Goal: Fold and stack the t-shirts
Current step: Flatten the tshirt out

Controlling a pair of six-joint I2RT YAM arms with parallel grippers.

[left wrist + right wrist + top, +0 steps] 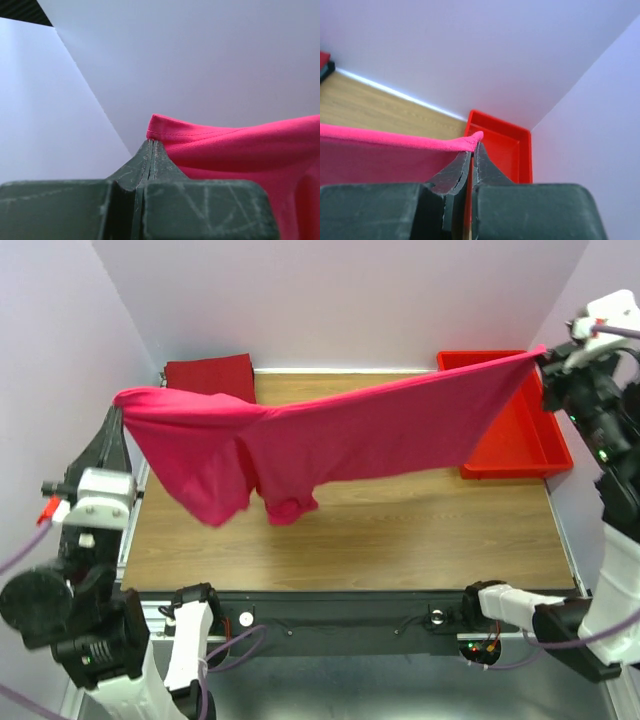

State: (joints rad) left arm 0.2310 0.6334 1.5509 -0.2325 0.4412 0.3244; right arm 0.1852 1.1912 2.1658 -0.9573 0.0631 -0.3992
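The pink t-shirt (350,435) hangs in the air above the bench (400,530), stretched taut between 2 claws. The left claw (118,405) is clamped on its hem over the left edge; the right claw (543,355) is clamped on the opposite end over the back right corner. Its long axis runs left to right, with loose cloth sagging nearer the left arm. Laying it flat likely calls for both arms to lower together. A folded dark red t-shirt (210,375) lies at the back left corner. The red bin (530,455) sits at the back right, nothing showing in its visible part.
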